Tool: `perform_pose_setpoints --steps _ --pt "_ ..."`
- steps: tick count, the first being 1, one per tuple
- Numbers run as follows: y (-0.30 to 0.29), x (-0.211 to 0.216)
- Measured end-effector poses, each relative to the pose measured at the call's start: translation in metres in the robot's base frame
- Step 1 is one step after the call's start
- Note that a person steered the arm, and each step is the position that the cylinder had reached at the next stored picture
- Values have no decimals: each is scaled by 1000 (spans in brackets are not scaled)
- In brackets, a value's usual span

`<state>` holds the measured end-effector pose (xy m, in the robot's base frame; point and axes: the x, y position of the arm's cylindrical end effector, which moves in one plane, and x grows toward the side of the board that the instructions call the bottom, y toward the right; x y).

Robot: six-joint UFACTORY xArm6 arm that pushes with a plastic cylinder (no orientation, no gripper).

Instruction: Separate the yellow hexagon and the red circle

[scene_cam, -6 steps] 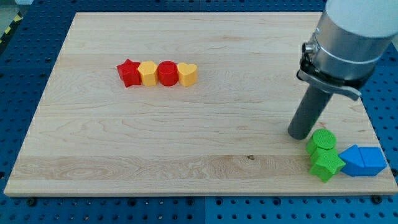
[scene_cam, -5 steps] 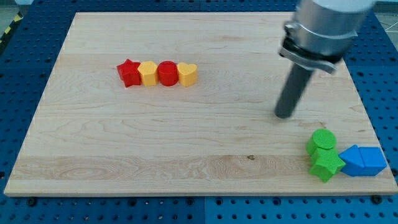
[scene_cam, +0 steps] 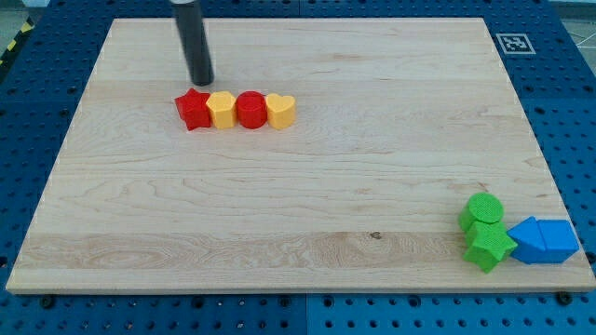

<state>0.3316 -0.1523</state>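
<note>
A row of blocks lies at the view's upper left: a red star, the yellow hexagon, the red circle and a yellow heart, each touching its neighbour. The hexagon and the circle touch side by side. My tip stands just above the row toward the view's top, over the gap between the red star and the yellow hexagon, a little apart from both.
At the view's lower right, near the board's edge, sit a green circle, a green star and two blue blocks packed together. A marker tag is at the upper right corner.
My rod has swept from the right side, near the green blocks, across to the upper left, just above the row. No block has moved.
</note>
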Motion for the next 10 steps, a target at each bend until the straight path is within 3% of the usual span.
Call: perform_pose_setpoints --steps 3,8,10 --pt "-5 16" --pt "42 40" --pt "87 49"
